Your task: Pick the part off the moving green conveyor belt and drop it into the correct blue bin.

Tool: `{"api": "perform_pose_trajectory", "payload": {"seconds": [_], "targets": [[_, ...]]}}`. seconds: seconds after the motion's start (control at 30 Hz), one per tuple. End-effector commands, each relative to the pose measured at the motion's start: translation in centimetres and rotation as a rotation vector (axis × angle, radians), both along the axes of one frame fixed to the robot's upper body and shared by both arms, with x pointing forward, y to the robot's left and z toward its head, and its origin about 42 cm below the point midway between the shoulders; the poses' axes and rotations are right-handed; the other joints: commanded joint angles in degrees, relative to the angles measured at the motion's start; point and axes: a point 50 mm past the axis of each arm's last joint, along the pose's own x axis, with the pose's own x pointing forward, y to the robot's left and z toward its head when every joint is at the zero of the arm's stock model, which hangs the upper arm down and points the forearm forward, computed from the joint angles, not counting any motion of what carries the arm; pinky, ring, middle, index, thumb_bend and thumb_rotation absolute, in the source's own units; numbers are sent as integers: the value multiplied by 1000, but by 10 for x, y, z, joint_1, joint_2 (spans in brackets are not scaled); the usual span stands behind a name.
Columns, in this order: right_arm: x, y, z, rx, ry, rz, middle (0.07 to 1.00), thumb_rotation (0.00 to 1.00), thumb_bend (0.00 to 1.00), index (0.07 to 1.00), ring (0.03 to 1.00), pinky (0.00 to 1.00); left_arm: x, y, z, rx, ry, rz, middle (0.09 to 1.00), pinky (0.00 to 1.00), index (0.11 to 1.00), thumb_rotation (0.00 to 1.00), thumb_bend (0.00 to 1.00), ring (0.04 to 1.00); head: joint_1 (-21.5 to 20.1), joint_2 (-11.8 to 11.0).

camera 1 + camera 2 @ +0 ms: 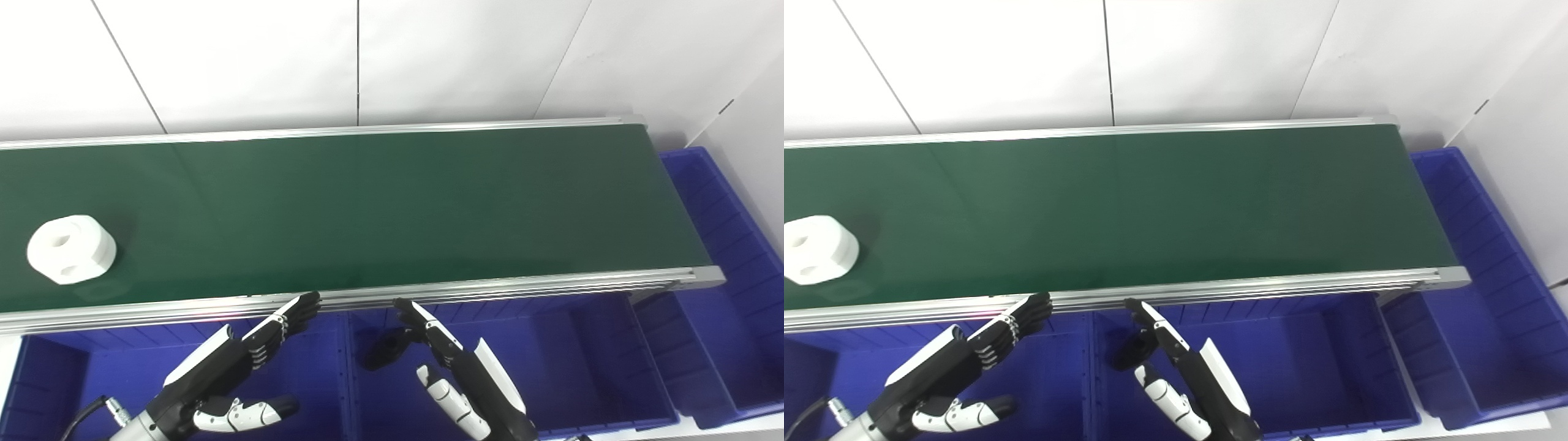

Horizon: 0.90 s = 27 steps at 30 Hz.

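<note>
White round plastic part with two holes (71,248) lies flat at the far left end of the green conveyor belt (380,208), near its front rail. Left hand (245,361) empty, fingers spread, hovers over the blue plastic bins (588,367) below that rail; part lies up-left of it. Right hand (450,367), also released, is farther off.

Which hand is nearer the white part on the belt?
Left. The left hand hovers open over the bins, below and right of the white part. The right hand, also open, is farther right along the belt edge.
</note>
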Motion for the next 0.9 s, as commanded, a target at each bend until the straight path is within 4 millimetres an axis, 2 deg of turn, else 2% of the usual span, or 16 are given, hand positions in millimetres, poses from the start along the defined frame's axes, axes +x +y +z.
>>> {"api": "perform_pose_trajectory", "payload": {"seconds": [0.0,0.47,0.87], "targets": [[-2,2,9,31,-42,-5,958,1000,452,940,933,880,1,3,8,-10,-31,1,1000,1000,1000,430,340,1000,0,0],[-2,1,10,31,-43,-6,955,1000,442,939,929,877,0,2,7,-7,-32,-1,1000,1000,1000,459,349,1000,1,-1],[-1,1,11,29,-48,-5,956,1000,453,938,930,876,1,3,7,-8,-42,-7,1000,1000,1000,434,341,1000,2,-1]]}}
